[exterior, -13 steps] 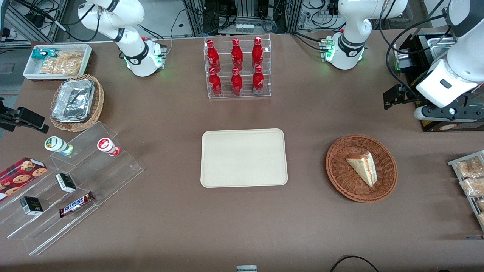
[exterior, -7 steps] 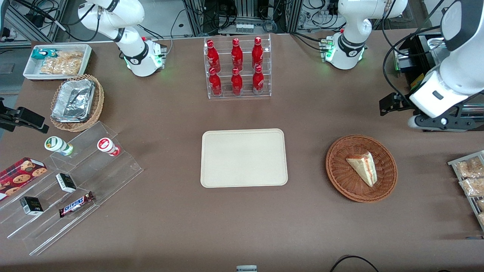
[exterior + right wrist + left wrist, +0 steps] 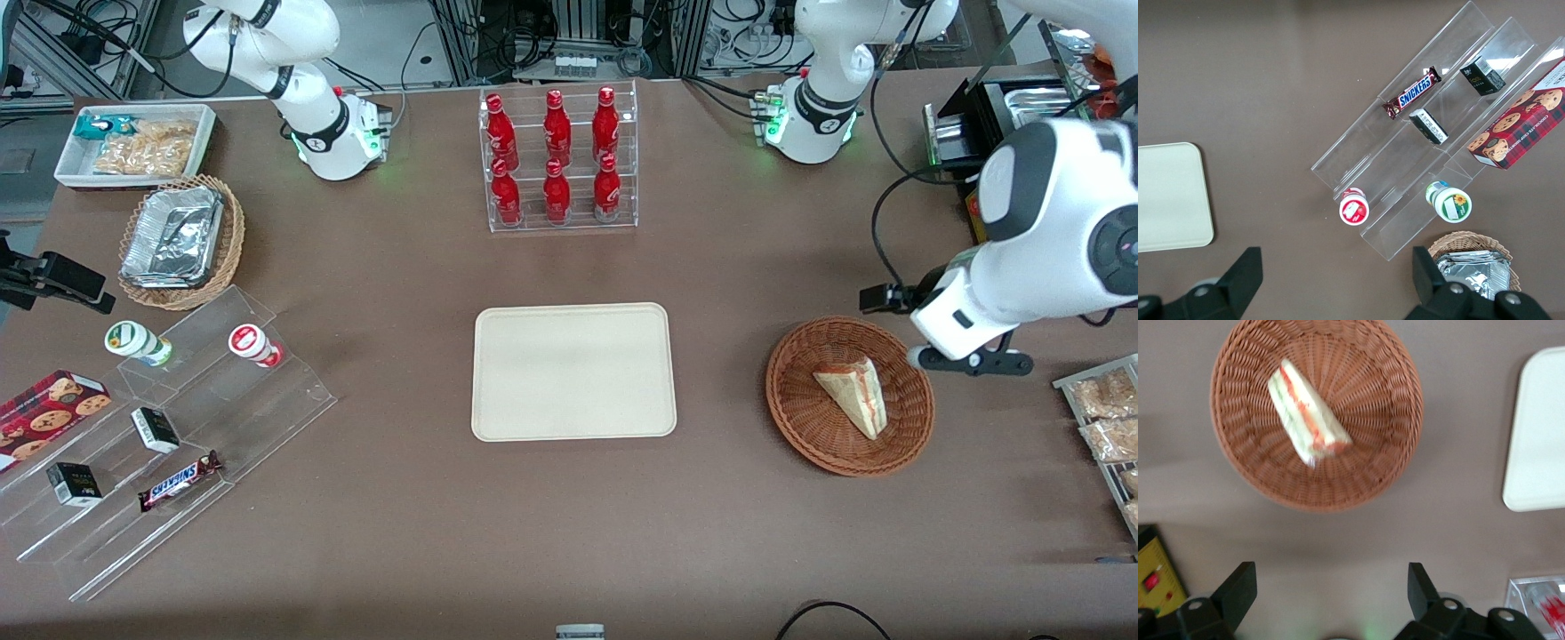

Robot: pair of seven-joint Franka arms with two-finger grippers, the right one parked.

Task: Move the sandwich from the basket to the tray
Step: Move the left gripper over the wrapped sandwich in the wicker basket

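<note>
Sandwich (image 3: 852,397): one triangular wedge of pale bread, red and green filling showing along its edge; lies on its side inside the basket (image 3: 800,425), near the basket's middle. Untouched by the tool.

Basket: round, reddish-brown wicker, on the brown worktop (image 3: 400,267) toward the working arm's end, well apart from the tray.

Tray (image 3: 573,372): flat cream-beige rectangle with rounded corners and low rim, at mid-worktop, nothing on it.

Tool (image 3: 1331,603): both fingers (image 3: 1238,590) spread wide apart, nothing between them; hangs above the worktop just beside the basket's rim, not over the sandwich. In the front view it sits under the white wrist at the basket's edge.

Bottle rack (image 3: 558,160): clear acrylic stand with six red bottles, farther from the front camera than the tray.
</note>
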